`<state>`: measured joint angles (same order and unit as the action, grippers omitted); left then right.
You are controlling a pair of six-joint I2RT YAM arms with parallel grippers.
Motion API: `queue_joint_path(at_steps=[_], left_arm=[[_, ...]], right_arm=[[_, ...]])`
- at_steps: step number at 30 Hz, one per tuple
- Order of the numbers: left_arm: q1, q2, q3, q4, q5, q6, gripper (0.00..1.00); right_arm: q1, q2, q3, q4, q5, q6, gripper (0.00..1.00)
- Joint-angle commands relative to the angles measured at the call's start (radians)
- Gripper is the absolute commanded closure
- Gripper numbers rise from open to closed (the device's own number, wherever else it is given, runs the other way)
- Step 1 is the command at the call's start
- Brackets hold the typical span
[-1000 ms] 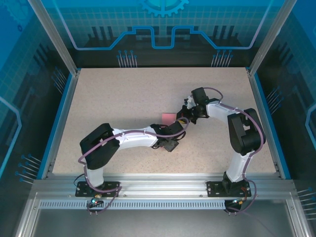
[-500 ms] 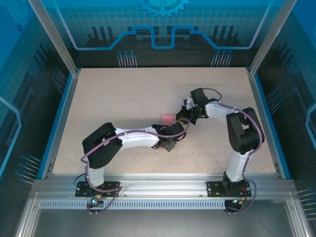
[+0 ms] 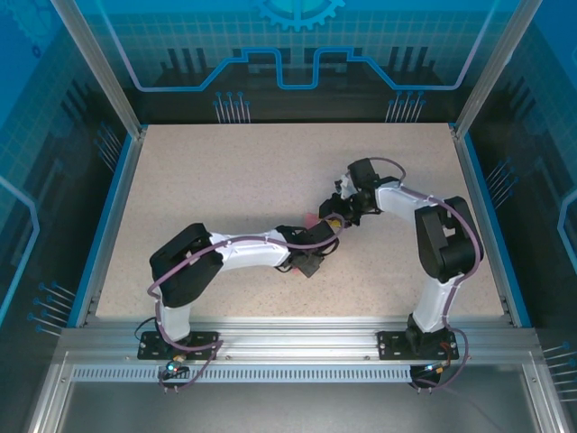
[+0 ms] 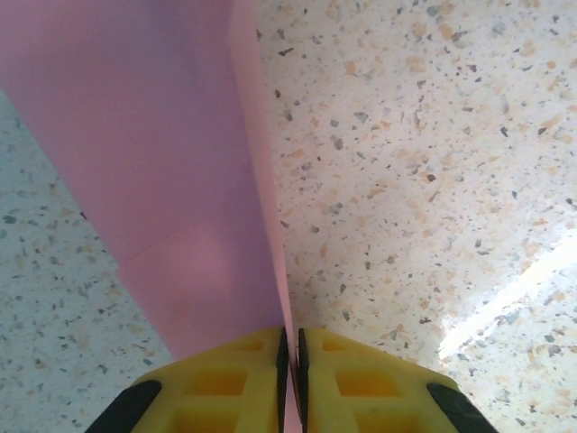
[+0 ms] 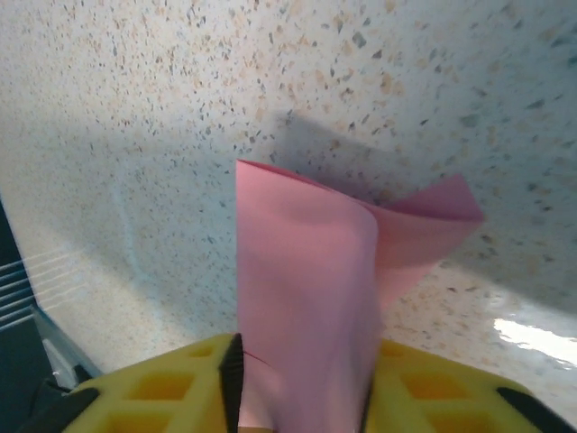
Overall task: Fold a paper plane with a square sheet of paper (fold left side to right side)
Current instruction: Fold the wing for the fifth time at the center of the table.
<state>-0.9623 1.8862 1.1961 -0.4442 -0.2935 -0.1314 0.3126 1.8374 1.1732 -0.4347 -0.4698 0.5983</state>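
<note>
- Since a second ago, the pink patch of paper (image 3: 311,219) seen from above shrinks to a sliver as both wrists crowd over it. The left end effector (image 4: 290,341) closes down while the right end effector (image 5: 302,352) parts.
- The left end effector's yellow fingers are now pinched almost together on the paper's edge, and the sheet fans out ahead of them.
- The right end effector's jaws stand apart with a curled fold of paper between them. I judge this a loose hold at best.
- The paper sits near the middle of the tabletop (image 3: 225,171), between the two end effectors. It is bent over on itself and not pressed flat.
- Risk: with only one firm pinch, the curl may spring open and the two edges slip out of line, so any crease would set skewed.
- Risk: if the left arm pulls while the right pads still catch the fold, the thin sheet may crumple or tear.
- The speckled tabletop around is bare, and the blue side walls (image 3: 106,216) and near rail (image 3: 288,338) lie well apart from the work.
- Only the arms themselves stand in the way. The wrists are close enough to bump, and they hide the paper from overhead.
</note>
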Motion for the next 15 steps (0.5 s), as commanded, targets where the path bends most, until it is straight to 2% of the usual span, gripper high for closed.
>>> queue_joint_path(at_steps=[1, 4, 7, 11, 15], left_arm=[[0.032, -0.025, 0.028, -0.009, 0.115, -0.013, 0.86], [0.063, -0.029, 0.037, -0.007, 0.201, -0.015, 0.87], [0.092, -0.018, 0.053, -0.008, 0.295, -0.015, 0.87], [0.139, 0.006, 0.072, -0.004, 0.417, -0.026, 0.87], [0.190, 0.036, 0.094, 0.011, 0.561, -0.046, 0.86]], right_arm=[[-0.031, -0.136, -0.018, -0.044, 0.108, -0.045, 0.50], [-0.074, -0.241, -0.090, -0.044, 0.186, -0.052, 0.37], [-0.114, -0.335, -0.176, -0.037, 0.225, -0.055, 0.31], [-0.145, -0.427, -0.283, -0.005, 0.228, -0.054, 0.26], [-0.148, -0.448, -0.360, 0.021, 0.179, -0.073, 0.25]])
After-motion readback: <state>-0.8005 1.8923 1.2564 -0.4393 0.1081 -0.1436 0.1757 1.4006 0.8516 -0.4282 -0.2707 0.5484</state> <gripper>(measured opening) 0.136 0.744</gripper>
